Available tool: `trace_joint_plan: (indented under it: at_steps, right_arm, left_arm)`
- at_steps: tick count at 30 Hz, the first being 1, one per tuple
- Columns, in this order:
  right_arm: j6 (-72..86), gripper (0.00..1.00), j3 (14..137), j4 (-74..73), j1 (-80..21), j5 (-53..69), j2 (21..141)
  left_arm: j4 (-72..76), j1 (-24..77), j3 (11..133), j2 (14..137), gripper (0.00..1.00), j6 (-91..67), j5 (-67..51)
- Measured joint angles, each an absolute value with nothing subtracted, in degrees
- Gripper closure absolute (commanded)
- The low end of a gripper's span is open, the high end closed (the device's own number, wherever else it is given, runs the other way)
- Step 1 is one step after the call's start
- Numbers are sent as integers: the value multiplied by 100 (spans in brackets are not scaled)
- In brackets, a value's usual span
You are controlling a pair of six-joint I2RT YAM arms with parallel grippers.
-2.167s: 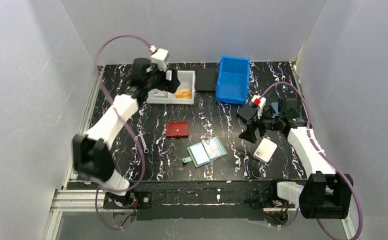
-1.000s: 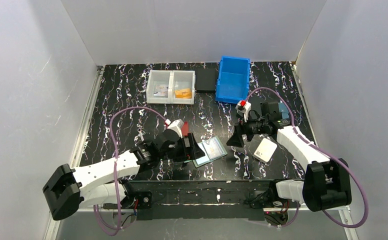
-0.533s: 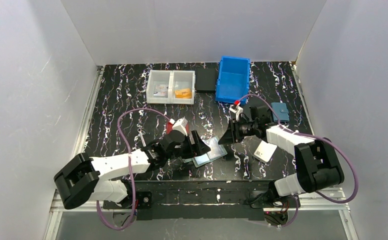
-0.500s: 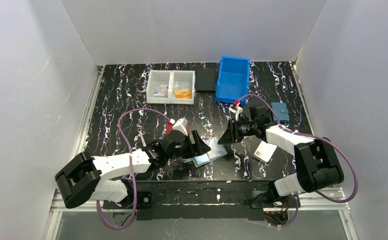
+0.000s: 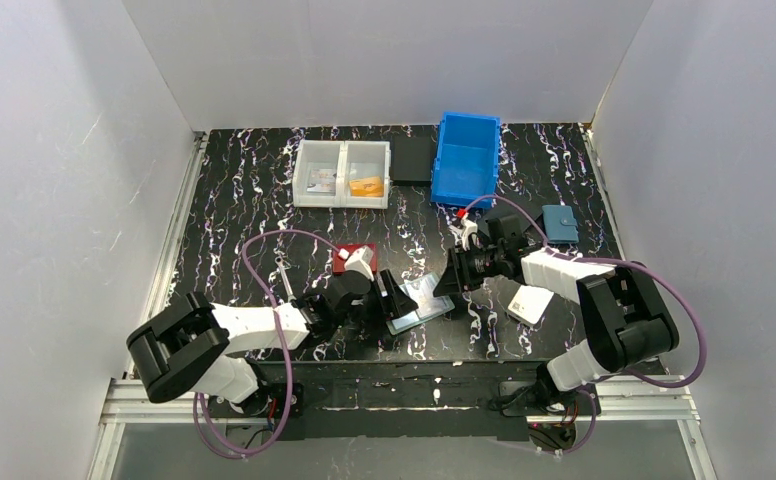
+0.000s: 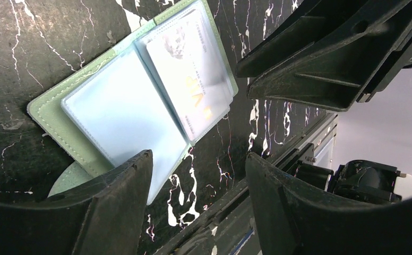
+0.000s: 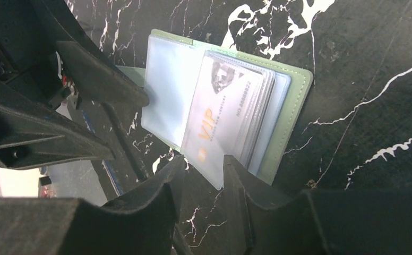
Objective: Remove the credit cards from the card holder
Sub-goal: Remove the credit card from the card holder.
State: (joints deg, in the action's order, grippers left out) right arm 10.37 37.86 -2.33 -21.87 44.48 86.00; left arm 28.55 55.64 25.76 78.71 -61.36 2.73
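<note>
The left arm [image 5: 254, 325] stretches low from its base toward the middle, forearm nearly level. Its wrist is turned so the left pincer [image 5: 392, 298] points right and downward, its fingers [image 6: 113, 196] spread wide apart. The right arm [image 5: 564, 272] bends sharply from its base and reaches left, also low. The right pincer [image 5: 450, 272] faces the left one, their tips near but apart, its own two fingers [image 7: 156, 202] leaving only a narrow gap
</note>
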Motion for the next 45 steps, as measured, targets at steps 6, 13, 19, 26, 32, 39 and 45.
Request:
trace_joint_plan:
  at_steps: [6,13,19,26,32,39,45]
  right_arm:
    - [526,57,4016,-597,-2187,4541,8646]
    - [95,55,4106,-795,-2189,4812,8663]
    - [-69,55,4126,-933,-2187,4840,8670]
    - [-149,54,4185,-990,-2187,4866,8777]
    - [-142,54,4185,-1022,-2189,4910,8888]
    - [-103,54,4185,-1020,-2187,4925,8936]
    - [-18,54,4185,-1015,-2189,4917,8950]
  left_arm:
    - [3045,5564,2347,7740,37,-6170,283]
    - [3146,5564,2241,7559,37,-6174,342]
    - [3179,5564,2241,7559,37,-6202,351]
    - [3420,5564,2199,7563,36,-6352,351]
    - [3808,5561,2105,7595,36,-6567,349]
    - [4371,5513,1910,7880,36,-6831,318]
    - [4532,5451,1868,8069,37,-6931,232]
